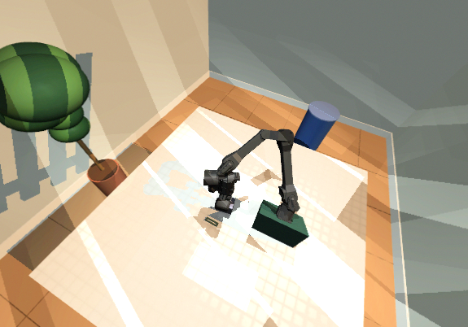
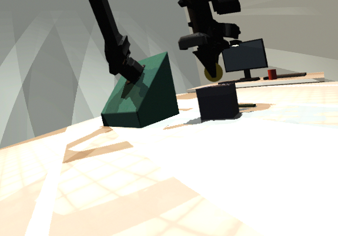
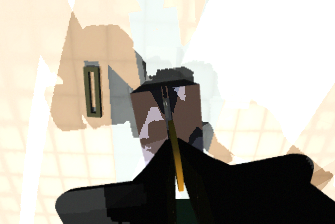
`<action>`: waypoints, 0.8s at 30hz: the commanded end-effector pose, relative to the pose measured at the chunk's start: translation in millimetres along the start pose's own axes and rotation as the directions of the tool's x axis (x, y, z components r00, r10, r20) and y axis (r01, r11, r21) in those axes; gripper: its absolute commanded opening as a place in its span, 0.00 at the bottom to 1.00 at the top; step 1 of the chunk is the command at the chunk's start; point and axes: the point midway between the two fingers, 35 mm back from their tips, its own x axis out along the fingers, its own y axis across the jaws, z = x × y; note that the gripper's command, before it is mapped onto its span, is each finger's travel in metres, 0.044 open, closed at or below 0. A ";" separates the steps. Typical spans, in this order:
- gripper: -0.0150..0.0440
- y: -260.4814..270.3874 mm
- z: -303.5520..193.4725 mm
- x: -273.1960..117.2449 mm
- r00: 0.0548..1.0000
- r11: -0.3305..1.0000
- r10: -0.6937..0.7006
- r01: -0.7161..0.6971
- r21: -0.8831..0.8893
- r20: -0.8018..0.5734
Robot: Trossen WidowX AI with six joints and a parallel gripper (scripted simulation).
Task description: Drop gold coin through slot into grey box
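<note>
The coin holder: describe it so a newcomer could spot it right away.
Start at the green wedge base the arm stands on, then find the dark box under the gripper. The holder lies flat beside that box: a small, low, dark-green rectangular frame, now without its coin.

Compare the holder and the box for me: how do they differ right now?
The holder is low, flat and olive-green; the box is a taller dark block. The holder's groove is vacant, while the coin hangs in the jaws above the box. Both rest on the floor, side by side.

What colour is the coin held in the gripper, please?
Gold; the coin shows best in the exterior view, below the gripper.
</note>
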 end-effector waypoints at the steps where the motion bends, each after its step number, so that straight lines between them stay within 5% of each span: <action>1: 0.25 0.4 -0.6 3.2 1.000 1.000 -0.007 0.007 -0.010 -0.001; 18: 0.25 -0.3 -2.0 9.8 1.000 1.000 -0.007 0.007 -0.010 -0.002; 24: 0.52 -0.2 -0.6 7.0 1.000 1.000 0.000 0.000 -0.001 0.001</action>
